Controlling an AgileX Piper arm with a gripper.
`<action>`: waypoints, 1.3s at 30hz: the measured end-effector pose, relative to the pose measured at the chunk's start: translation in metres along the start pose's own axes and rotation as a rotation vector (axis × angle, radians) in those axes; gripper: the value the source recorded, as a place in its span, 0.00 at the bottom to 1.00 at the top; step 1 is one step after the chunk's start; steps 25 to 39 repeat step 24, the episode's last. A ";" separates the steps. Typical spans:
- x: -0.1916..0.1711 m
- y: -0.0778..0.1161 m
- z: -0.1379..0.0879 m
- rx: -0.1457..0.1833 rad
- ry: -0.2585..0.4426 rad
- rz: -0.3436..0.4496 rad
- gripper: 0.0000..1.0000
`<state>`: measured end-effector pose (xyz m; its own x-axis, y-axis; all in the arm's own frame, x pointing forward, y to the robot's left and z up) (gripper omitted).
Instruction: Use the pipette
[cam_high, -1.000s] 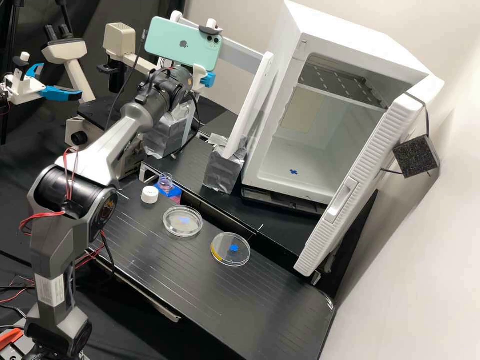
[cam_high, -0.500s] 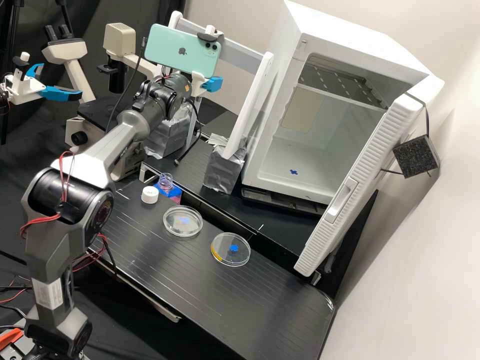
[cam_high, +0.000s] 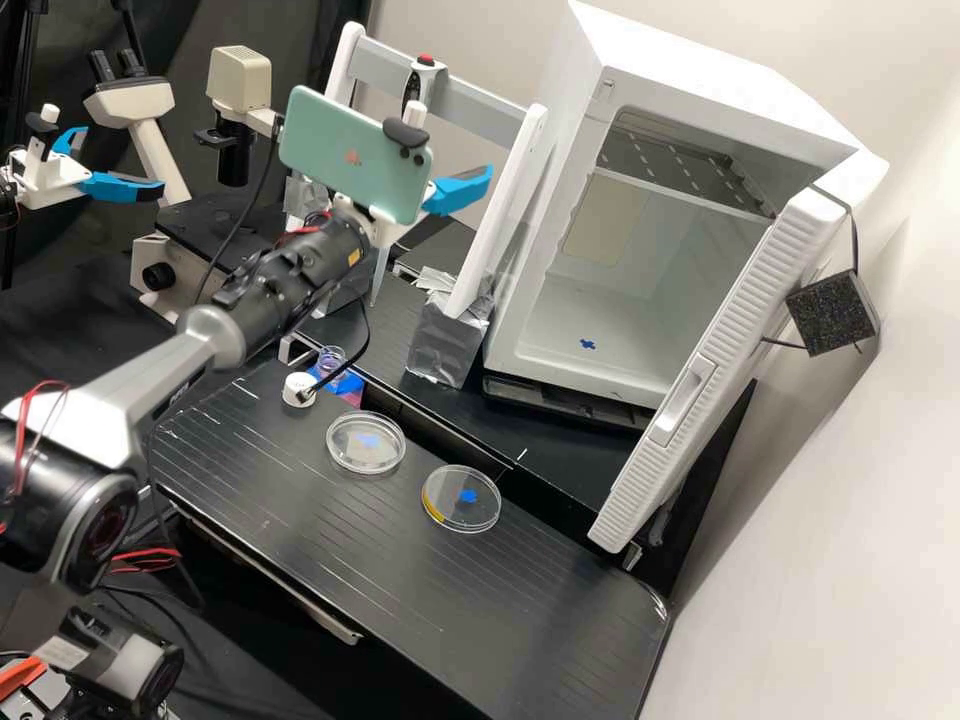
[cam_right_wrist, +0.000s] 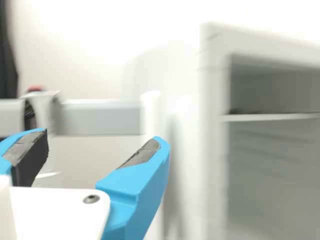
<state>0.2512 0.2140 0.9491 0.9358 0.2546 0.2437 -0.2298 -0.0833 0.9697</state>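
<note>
Pipette (cam_high: 412, 84), upper middle of high view, looked light, stiff; best hold seemed dark handle (cam_high: 410, 94). Gripper (cam_right_wrist: 101, 137) was released, empty.

A white cabinet (cam_high: 560, 200) stands open, 1 shelf (cam_high: 685, 165) inside and 1 blue mark (cam_high: 588, 344) on its floor; a microscope (cam_high: 130, 103) stands well apart from it.

In the high view, a mint-green phone (cam_high: 345, 150) hides part of a white claw (cam_high: 462, 191) with bright blue fingers, while the phone and its mount mask the middle of a black, red-topped pipette (cam_high: 411, 86). The dark grey metal arm (cam_high: 282, 283) is cropped at a large joint by the left edge, and a black cable partly covers a round white cap (cam_high: 297, 384). In the wrist view, an open-fronted white cabinet (cam_right_wrist: 215, 150) is blurred and cut off by the frame.
</note>
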 end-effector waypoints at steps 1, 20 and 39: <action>-0.009 -0.002 0.004 -0.008 -0.003 0.029 1.00; -0.079 -0.065 0.093 0.037 0.012 0.129 1.00; -0.083 -0.065 0.100 0.023 -0.005 0.142 1.00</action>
